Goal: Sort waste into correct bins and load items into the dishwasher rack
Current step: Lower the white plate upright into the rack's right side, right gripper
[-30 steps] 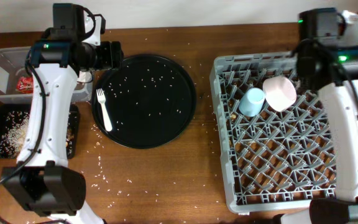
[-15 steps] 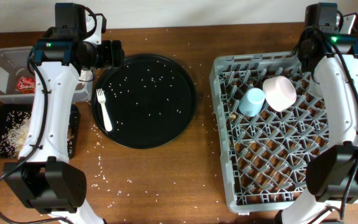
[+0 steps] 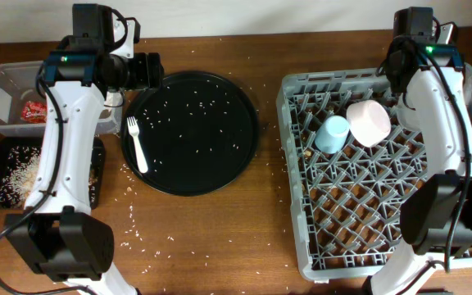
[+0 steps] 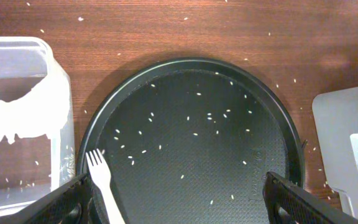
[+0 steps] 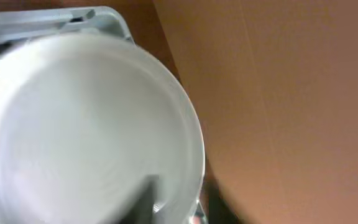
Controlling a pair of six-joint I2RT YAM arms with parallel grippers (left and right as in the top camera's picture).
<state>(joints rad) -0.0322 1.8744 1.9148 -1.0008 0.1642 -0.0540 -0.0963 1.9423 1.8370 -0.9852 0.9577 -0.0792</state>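
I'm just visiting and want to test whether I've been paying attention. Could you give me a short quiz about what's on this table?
1. True or false: the white fork lies on the round black tray.
2. What sits beside the light blue cup in the dishwasher rack? A) white bowl B) napkin C) carrot
3. What red thing lies in the clear tub?
Key: 1 true; 2 A; 3 wrapper.

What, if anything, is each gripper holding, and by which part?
The right gripper appears to be letting go of the pale plate at its rim, though the view is blurred. The left gripper is open and holds nothing.
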